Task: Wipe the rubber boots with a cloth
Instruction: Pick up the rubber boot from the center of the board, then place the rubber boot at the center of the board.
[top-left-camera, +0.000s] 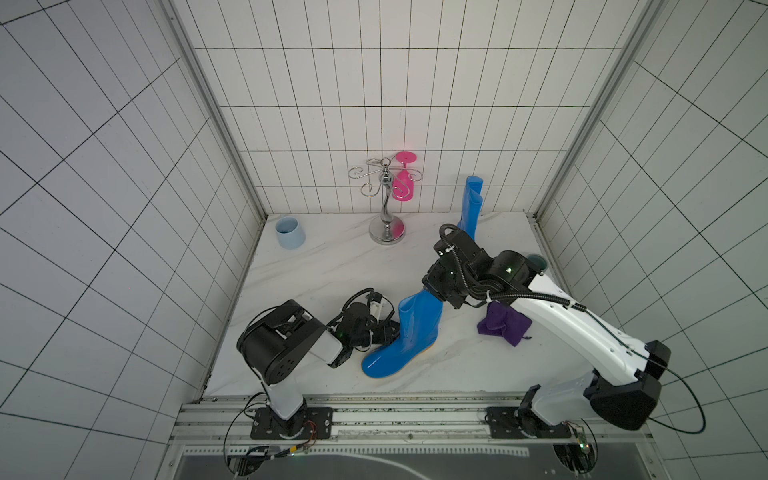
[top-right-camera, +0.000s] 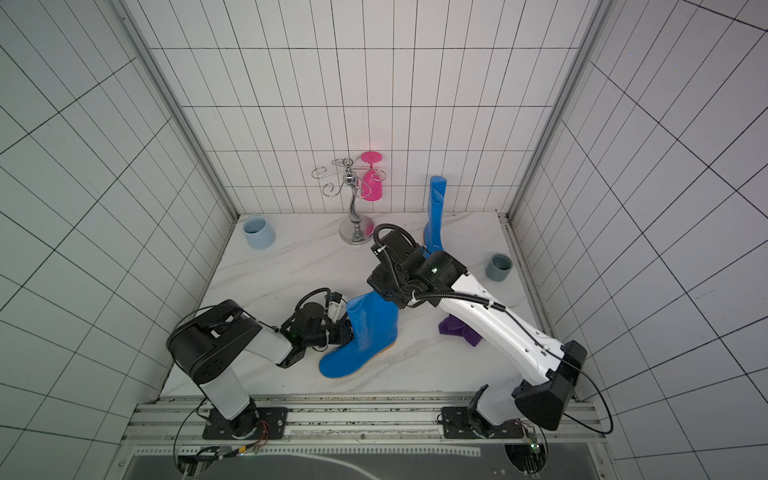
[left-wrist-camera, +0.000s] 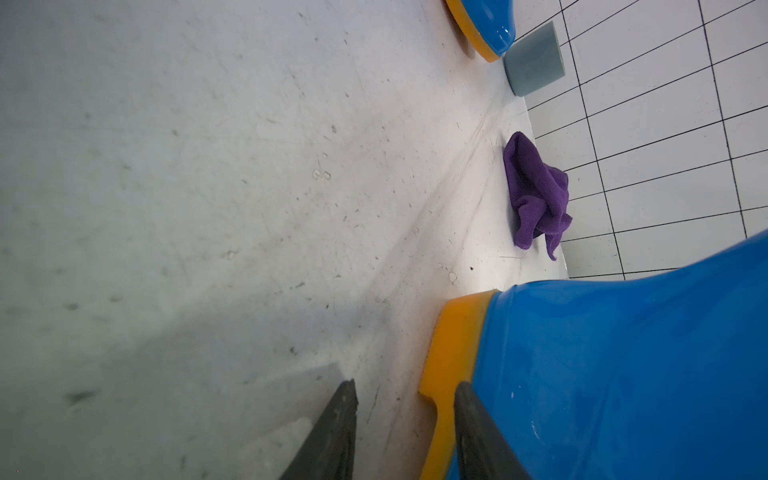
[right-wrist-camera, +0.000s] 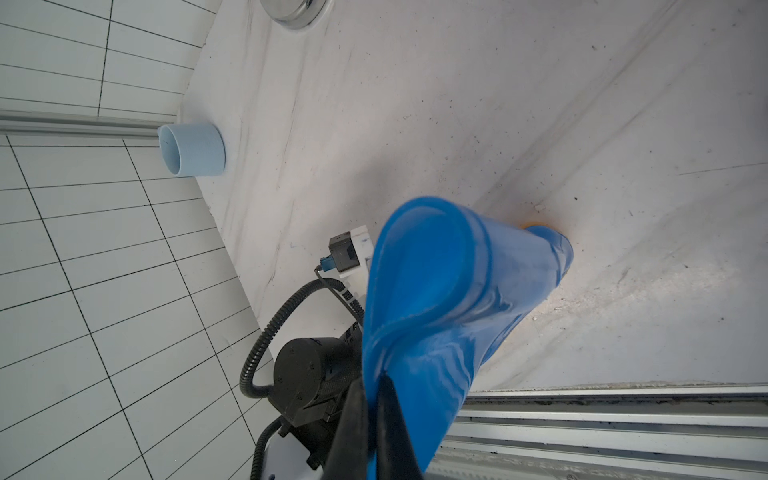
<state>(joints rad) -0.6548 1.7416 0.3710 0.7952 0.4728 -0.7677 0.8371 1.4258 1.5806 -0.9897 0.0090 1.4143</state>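
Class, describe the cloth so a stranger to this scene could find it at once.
Start at the marble table, then look under the right arm's white link. The cloth lies crumpled there, right of the near boot and apart from it. It alone is purple and soft, not glossy blue.

Two boots: near boot (top-left-camera: 415, 328), far boot (top-left-camera: 471, 203). One cloth (top-left-camera: 500, 324). Two cups: pale-blue cup (top-left-camera: 289, 233), grey cup (top-right-camera: 498, 267). One stand (top-left-camera: 387, 232). One glass (top-left-camera: 402, 187).
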